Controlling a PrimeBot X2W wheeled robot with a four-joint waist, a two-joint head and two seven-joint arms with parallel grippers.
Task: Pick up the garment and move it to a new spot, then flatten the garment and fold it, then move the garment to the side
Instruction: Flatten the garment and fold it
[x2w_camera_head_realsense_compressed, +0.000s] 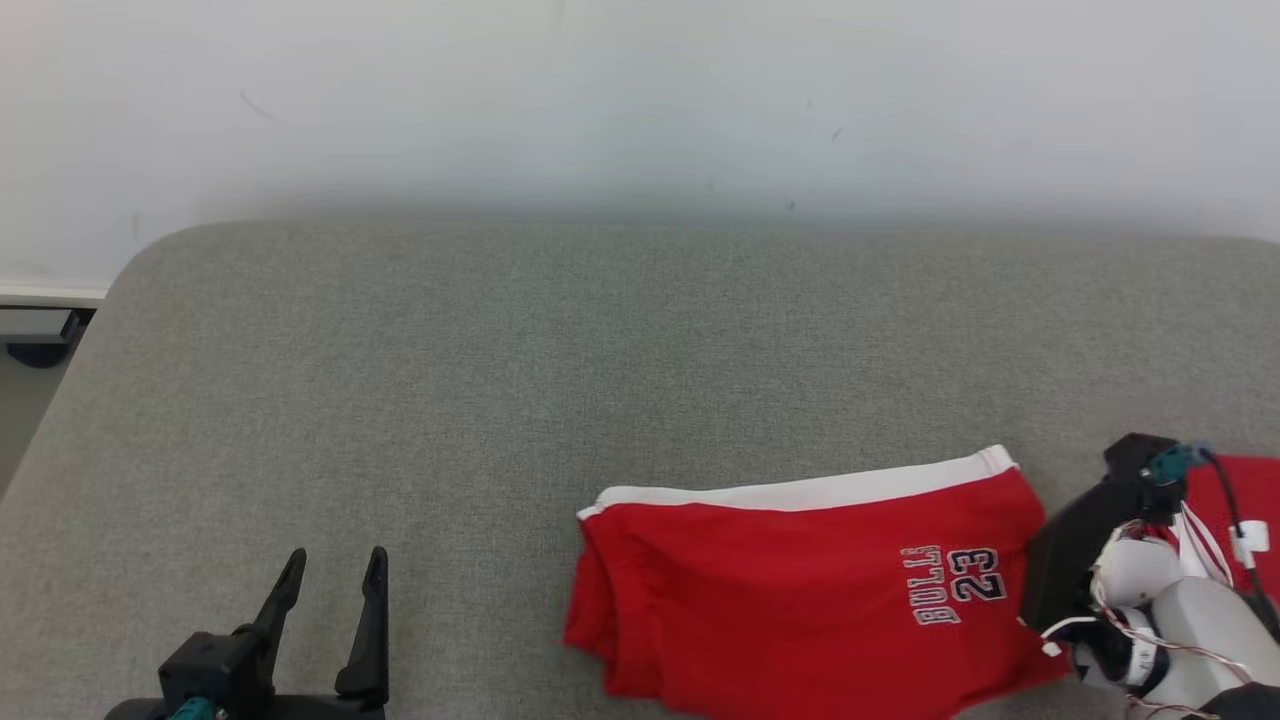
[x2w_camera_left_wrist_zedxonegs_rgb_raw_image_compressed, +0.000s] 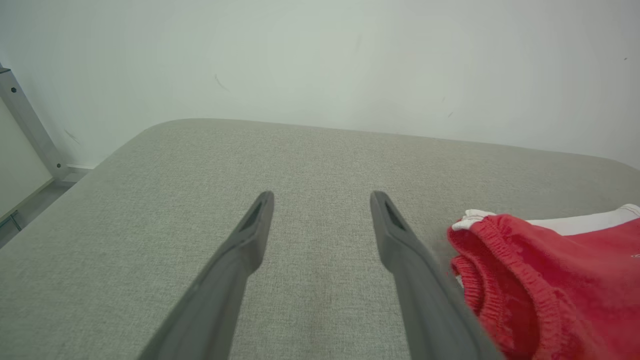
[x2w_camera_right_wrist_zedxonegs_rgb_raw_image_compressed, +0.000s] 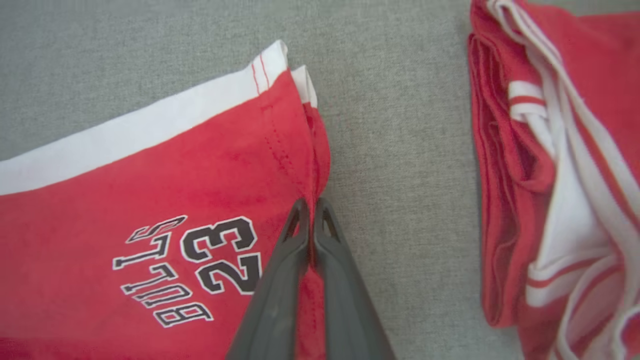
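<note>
Red Bulls shorts (x2w_camera_head_realsense_compressed: 800, 590), folded on gray upholstery (x2w_camera_head_realsense_compressed: 400, 400), stretch left from the right end effector (x2w_camera_right_wrist_zedxonegs_rgb_raw_image_compressed: 312, 207), which pinches their side hem; another red-and-white garment (x2w_camera_right_wrist_zedxonegs_rgb_raw_image_compressed: 550, 175) lies to its right. Left end effector (x2w_camera_head_realsense_compressed: 338, 555) rests spread, empty.

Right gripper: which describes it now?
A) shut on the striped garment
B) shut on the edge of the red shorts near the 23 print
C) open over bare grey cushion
B: in the right wrist view the right gripper has its fingers pinched together on the side edge of the red shorts; the striped garment lies apart.
</note>
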